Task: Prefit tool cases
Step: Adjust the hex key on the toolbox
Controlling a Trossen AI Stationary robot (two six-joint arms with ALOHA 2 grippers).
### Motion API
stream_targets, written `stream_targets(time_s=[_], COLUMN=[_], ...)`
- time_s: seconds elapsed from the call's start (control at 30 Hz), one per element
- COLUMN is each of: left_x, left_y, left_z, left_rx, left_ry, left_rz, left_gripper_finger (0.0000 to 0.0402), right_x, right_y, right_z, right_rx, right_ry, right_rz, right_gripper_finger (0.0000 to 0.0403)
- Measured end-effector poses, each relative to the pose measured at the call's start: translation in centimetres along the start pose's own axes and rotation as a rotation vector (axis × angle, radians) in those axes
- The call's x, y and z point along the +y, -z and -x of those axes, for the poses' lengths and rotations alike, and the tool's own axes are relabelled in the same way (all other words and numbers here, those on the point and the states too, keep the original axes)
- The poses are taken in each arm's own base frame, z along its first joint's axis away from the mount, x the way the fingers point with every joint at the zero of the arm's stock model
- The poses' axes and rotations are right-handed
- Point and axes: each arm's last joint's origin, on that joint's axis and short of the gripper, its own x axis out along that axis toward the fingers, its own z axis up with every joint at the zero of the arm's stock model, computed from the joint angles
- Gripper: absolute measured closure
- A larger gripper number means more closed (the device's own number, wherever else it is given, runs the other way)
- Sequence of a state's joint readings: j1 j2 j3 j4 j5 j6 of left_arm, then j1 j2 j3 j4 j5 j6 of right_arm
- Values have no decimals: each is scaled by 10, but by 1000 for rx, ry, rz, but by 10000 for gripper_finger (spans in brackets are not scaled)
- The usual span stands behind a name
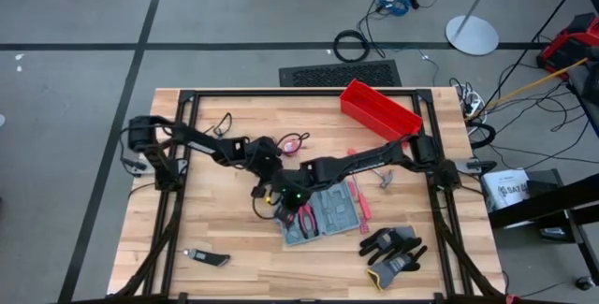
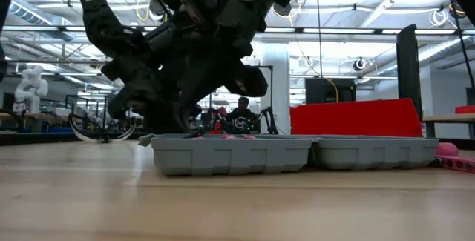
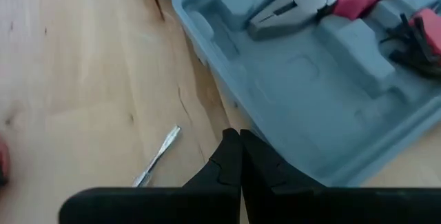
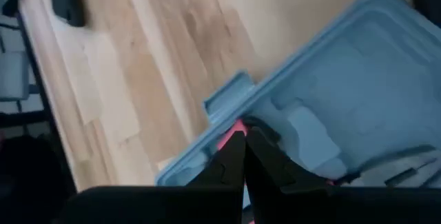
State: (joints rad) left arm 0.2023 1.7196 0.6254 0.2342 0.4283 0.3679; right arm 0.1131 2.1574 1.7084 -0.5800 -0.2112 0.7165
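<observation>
The grey-blue tool case (image 1: pixel 328 214) lies open on the wooden table, both halves flat (image 2: pixel 297 152), with pink-handled pliers (image 3: pixel 310 0) in its moulded slots. My left gripper (image 3: pixel 240 138) is shut, its tips low at the case's left outer rim (image 1: pixel 279 210). My right gripper (image 4: pixel 241 136) is shut too. It slants down over the same end of the case (image 1: pixel 298 209), its tips at a pink piece (image 4: pixel 233 127) just inside the rim, near a latch tab (image 4: pixel 227 89). My left gripper's shut tips stand right at the outer wall of the case's rim (image 3: pixel 265 141), slanting down from the table's left. Whether they touch it I cannot tell. My right gripper's shut tips meet the pink piece (image 4: pixel 234 126) inside the case from above. The fingers hide the contact, so I cannot tell whether they touch it.
A bare metal shaft (image 3: pixel 158 156) lies on the wood beside the case. A red bin (image 1: pixel 379 108) stands at the far right, and black gloves (image 1: pixel 393 248) lie at the near right. A small dark tool (image 1: pixel 208 257) is near the front left, a pink screwdriver (image 1: pixel 361 199) right of the case.
</observation>
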Motion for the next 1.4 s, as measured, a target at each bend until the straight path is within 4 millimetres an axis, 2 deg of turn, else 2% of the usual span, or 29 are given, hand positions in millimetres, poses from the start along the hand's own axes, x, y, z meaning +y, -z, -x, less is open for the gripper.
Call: stream_targets(time_s=[0.17,0.3,0.37,0.43,0.6,0.93,1.17,1.3,1.4], left_x=[1,2,2,2,2,2,0,0,-1], left_y=[2,1,1,1,0,-1,0,0,2], left_z=[-4,-5,-5,-5,-5,-5,-6,-6,-6], left_rx=[-9,-13,-17,-20,-26,-34,-25,-14,0], left_ry=[2,-7,-10,-11,-14,-8,1,10,17], left_rz=[18,30,30,33,32,23,29,37,44], left_gripper_finger=[400,400,400,400,400,400,400,400,400], right_x=[1,5,6,9,16,4,-10,-29,-33], right_y=[7,24,29,29,22,24,13,13,11], right_z=[0,-1,-9,-14,-12,-39,-39,-59,-71], right_rx=[41,130,129,102,26,106,118,227,230], right_ry=[34,89,128,105,56,28,18,-28,-100], right_rz=[10,151,222,263,294,232,209,142,163], right_gripper_finger=[403,403,403,403,403,403,403,403,403])
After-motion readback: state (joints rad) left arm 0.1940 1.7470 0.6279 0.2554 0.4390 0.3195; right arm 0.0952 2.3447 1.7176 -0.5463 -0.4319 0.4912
